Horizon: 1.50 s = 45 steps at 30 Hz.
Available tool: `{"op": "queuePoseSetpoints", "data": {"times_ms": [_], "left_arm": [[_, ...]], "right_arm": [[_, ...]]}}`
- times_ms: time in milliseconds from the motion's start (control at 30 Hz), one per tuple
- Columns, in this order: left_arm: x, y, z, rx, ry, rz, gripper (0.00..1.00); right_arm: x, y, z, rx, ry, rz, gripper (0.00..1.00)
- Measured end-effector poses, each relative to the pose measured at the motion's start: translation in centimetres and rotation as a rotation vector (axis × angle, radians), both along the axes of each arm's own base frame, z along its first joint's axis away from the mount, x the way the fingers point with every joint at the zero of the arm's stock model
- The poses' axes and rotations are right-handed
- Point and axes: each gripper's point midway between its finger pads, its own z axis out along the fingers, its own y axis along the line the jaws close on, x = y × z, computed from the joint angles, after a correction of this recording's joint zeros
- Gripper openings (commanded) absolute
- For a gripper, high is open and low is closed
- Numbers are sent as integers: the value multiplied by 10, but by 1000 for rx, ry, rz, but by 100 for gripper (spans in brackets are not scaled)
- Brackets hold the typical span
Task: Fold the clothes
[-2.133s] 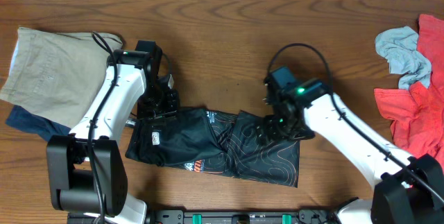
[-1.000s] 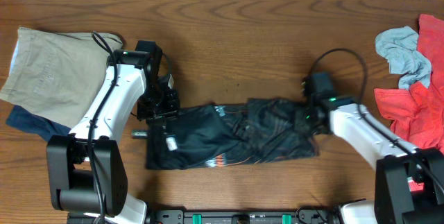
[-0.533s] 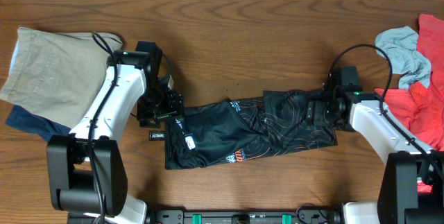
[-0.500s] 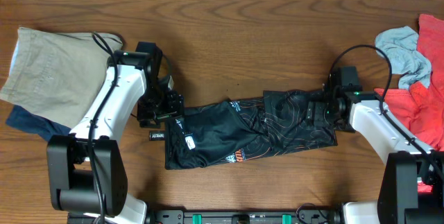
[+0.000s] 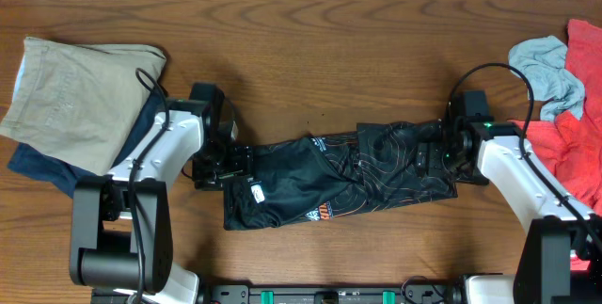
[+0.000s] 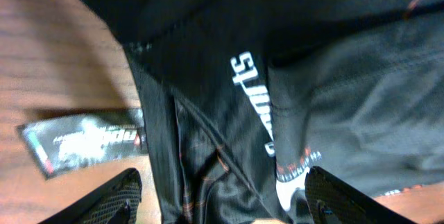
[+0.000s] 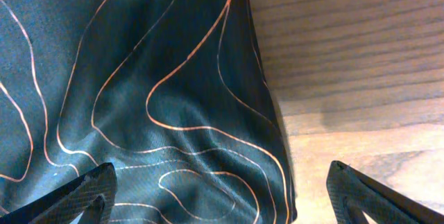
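Above the jersey, left pincer and right pincer gape wide.

This looks like a robotics lab bench: a wood-grain table carries a white left arm and right arm with loose cables, with folded laundry and a crumpled heap at its ends.

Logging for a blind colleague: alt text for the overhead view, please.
A black jersey lies stretched sideways on the wooden table, the left gripper at its left end and the right gripper at its right end. A beige garment over a navy garment lies far left; red cloth and grey cloth far right.
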Motion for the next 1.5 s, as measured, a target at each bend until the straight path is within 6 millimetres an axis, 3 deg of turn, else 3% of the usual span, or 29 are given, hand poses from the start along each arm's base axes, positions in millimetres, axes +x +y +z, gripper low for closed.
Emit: {"op": "queuePoseSetpoints", "data": {"times_ms": [233, 367, 533, 733, 867, 1067, 1200, 1500], "left_arm": [[-11, 1, -15, 4, 8, 28, 76], [-12, 1, -16, 7, 13, 41, 61], [-15, -2, -17, 1, 21, 36, 59], [-20, -18, -18, -9, 23, -6, 40], [-20, -29, -19, -16, 9, -28, 9], [-20, -31, -20, -27, 7, -19, 6], [-20, -16, -14, -13, 48, 45, 7], [17, 65, 34, 229, 25, 183, 6]], "right_arm": [[-4, 0, 1, 0, 13, 0, 95], [-4, 0, 2, 0, 13, 0, 95], [-5, 0, 2, 0, 16, 0, 95], [-5, 2, 2, 10, 17, 1, 95], [-6, 2, 2, 15, 20, 1, 95], [-6, 3, 2, 17, 20, 2, 95], [-6, 3, 2, 17, 23, 4, 96], [-10, 3, 5, 13, 37, 38, 99]]}}
